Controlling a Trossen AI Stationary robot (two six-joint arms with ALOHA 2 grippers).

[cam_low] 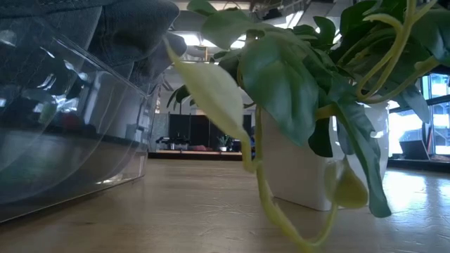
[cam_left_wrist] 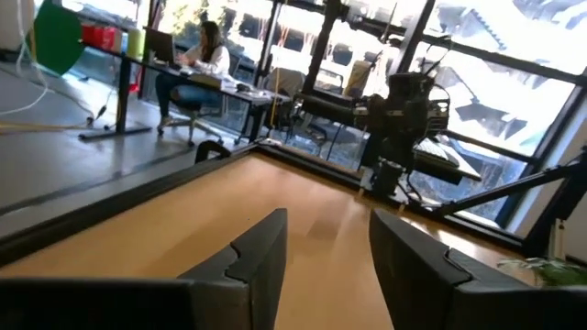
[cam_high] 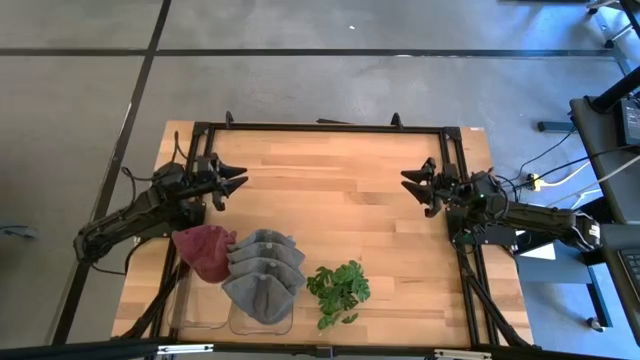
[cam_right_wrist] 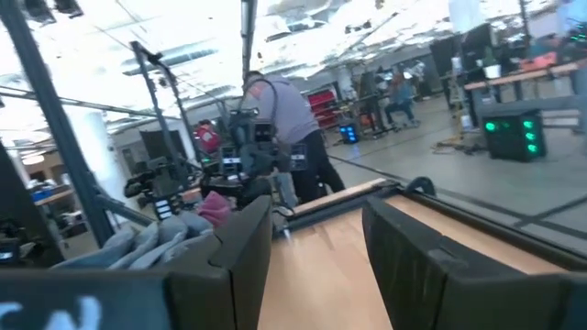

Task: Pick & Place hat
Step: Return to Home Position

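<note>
Here, gray caps (cam_high: 264, 272) stacked — left pincer (cam_high: 240, 176) nearer, right pincer (cam_high: 406, 183) farther.

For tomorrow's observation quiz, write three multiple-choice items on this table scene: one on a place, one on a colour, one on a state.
1. Where does the plant stand?
A. Beside the gray caps, on the right arm's side
B. At the table's far edge
C. On the floor

2. What colour is the cap on the gray caps' other side?
A. Blue
B. Dark red
C. Yellow

3. How are the left gripper and right gripper?
A. Both shut on caps
B. Both open, empty
C. One holds the plant

Answers: 1 A, the high view shows them side by side; 2 B, seen from above; 3 B, each wrist view shows parted fingers.
</note>
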